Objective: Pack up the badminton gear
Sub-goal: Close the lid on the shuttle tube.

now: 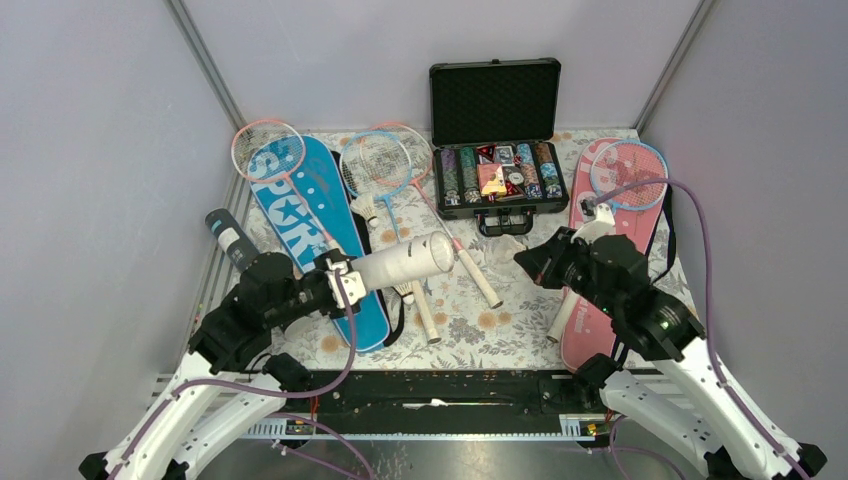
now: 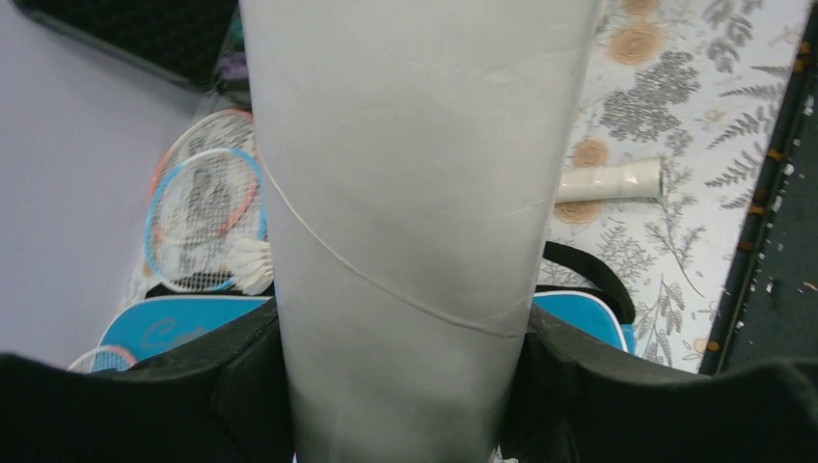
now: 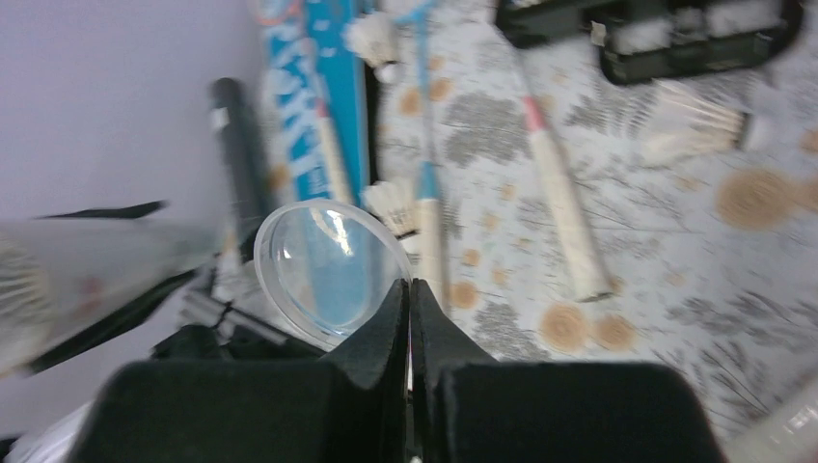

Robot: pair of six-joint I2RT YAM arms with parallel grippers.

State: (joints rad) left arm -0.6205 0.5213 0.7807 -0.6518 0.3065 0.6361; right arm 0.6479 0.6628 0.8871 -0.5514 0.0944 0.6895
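1. Blue cover (image 1: 315, 230) lies flat at the table's left; pink cover (image 1: 583, 338) lies flat at the right, a light-blue racket (image 1: 628, 175) on its far end. I judge both soft and floppy, best pinched at an edge.
2. Pink racket (image 1: 268, 150) lies along the blue cover. I rate the frame light and the strings delicate; I would take it by the shaft or the handle.
3. White tube (image 1: 405, 263) is off the table, level, at left of centre, its open mouth toward the middle. It looks like light card, stiff but crushable, with a smooth wall, so a moderate squeeze will do. The left gripper (image 1: 347, 283) is clamped across its girth near the rear end, fingers spread to the tube's width.
4. Dark tube (image 1: 230, 238) lies by the left wall, untouched.
5. Clear cap (image 3: 328, 275) is thin, slick plastic and liable to pivot. The right gripper (image 3: 407, 289) pinches its rim, fingers all but meeting.
6. Shuttlecock (image 1: 366, 208) lies loose beyond the tube; its feathers are fragile, so I would take it by the cork.
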